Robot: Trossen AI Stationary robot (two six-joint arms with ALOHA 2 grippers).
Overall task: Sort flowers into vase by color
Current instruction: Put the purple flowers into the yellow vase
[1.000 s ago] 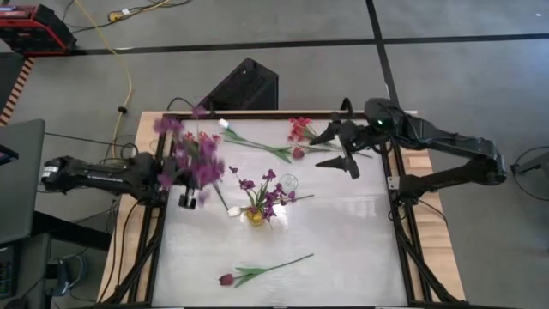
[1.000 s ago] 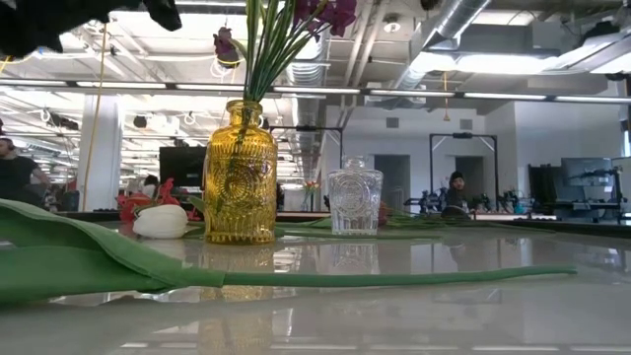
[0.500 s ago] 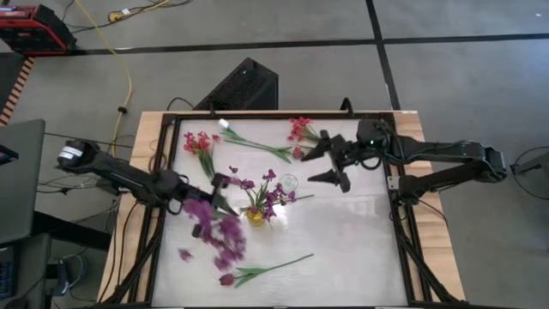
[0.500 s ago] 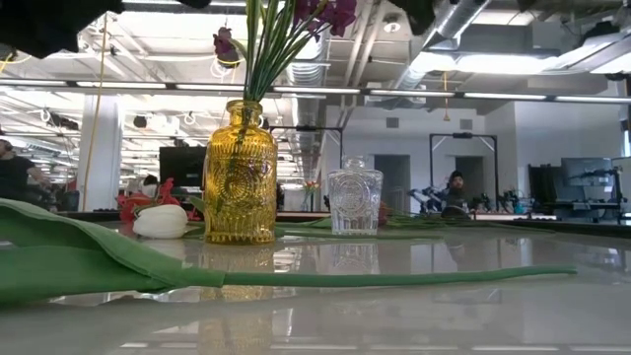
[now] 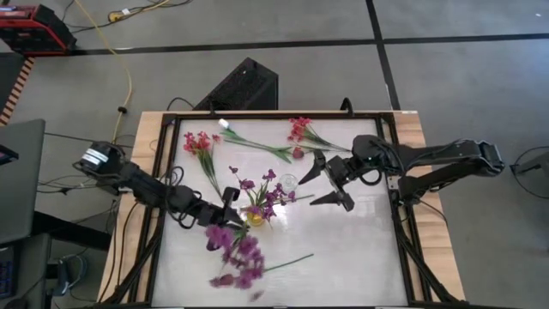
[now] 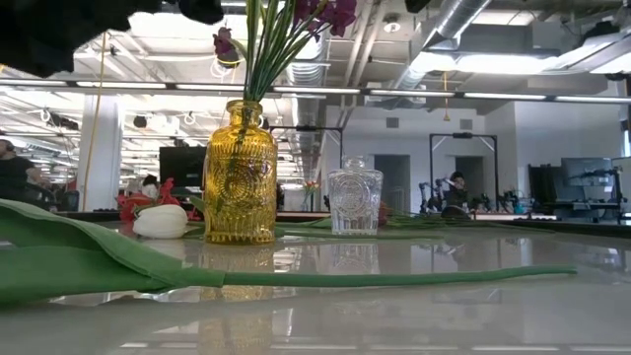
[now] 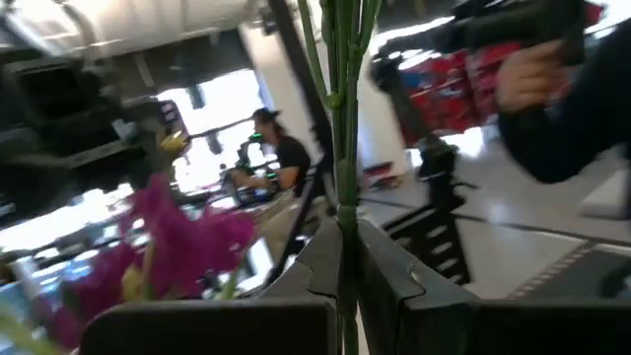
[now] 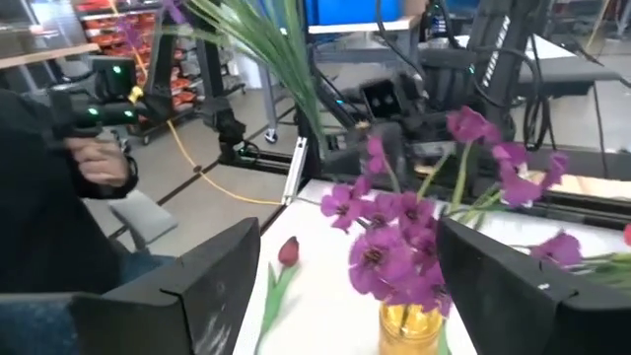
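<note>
A yellow vase (image 5: 255,217) holding purple flowers (image 5: 268,190) stands mid-table, with a clear glass vase (image 5: 289,182) just beyond it. My left gripper (image 5: 228,204) is next to the yellow vase's left side, shut on a purple sprig (image 5: 237,254) whose blooms spread toward the near edge. My right gripper (image 5: 330,182) hovers open right of the clear vase, holding nothing. Red sprigs (image 5: 198,142) (image 5: 299,129), a white bud (image 5: 225,124) and a dark-red bud (image 5: 298,153) lie flat at the far side. My left gripper pinches the purple sprig's bundled green stems (image 7: 342,202) between its two fingers, which lie across the stems. The sprig is lifted clear of the table, and its blooms (image 5: 240,257) reach out past the gripper toward the near edge.
A dark-red bud on a long green stem (image 5: 287,262) lies flat near the front edge, partly under the held blooms. In the low view its leaf (image 6: 99,261) fills the foreground. Black frame rails (image 5: 403,232) border the tabletop. People show in the room beyond.
My left gripper has swung from the far left toward the near edge and right, sinking, to beside the yellow vase. The purple sprig went with it, its blooms now on the near side. My right gripper has drifted toward the near edge and down, staying open.
</note>
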